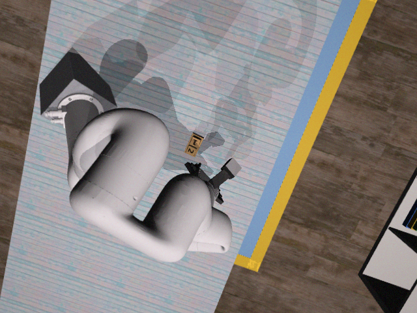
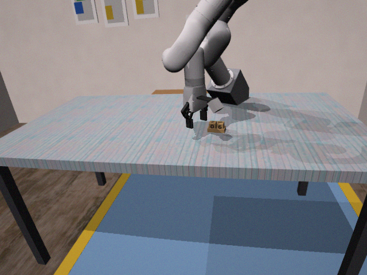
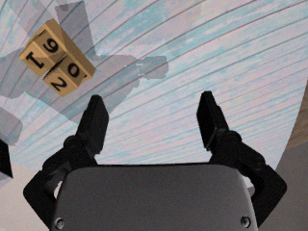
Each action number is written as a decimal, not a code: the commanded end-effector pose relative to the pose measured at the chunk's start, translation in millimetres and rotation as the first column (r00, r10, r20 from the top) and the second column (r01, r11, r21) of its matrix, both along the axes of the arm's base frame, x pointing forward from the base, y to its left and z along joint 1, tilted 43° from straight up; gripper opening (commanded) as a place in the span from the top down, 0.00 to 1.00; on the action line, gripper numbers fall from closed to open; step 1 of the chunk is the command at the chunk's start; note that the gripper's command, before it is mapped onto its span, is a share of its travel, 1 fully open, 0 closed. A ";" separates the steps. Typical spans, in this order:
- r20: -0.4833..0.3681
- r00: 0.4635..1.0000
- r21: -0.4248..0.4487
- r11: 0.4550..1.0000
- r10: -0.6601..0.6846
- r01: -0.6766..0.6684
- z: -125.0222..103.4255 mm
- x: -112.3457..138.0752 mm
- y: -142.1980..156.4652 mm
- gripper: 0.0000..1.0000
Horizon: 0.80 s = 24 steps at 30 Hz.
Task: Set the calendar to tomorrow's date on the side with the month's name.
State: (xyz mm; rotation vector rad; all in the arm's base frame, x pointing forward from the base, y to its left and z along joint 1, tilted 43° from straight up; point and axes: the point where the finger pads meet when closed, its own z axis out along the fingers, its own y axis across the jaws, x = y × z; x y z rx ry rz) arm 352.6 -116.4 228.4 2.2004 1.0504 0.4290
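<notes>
Jaws spread wide, grasping nothing, gripper (image 2: 195, 118) hanging just above table (image 2: 118, 138); calendar (image 2: 216, 126) with two cubes side by side sits close beside it, exterior view reads 0 6

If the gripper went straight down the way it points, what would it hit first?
Probably the bare table. The open gripper points down beside the calendar cubes, which lie off to one side, out of its line.
</notes>
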 end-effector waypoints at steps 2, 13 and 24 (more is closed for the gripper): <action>0.002 1.000 0.000 1.000 0.001 -0.001 0.9 0.3 0.1 0.00; -0.043 0.996 -0.054 0.996 0.074 -0.076 1.2 0.1 -1.2 0.00; -0.121 0.975 -0.130 0.971 0.184 -0.200 2.4 -0.9 -6.3 0.00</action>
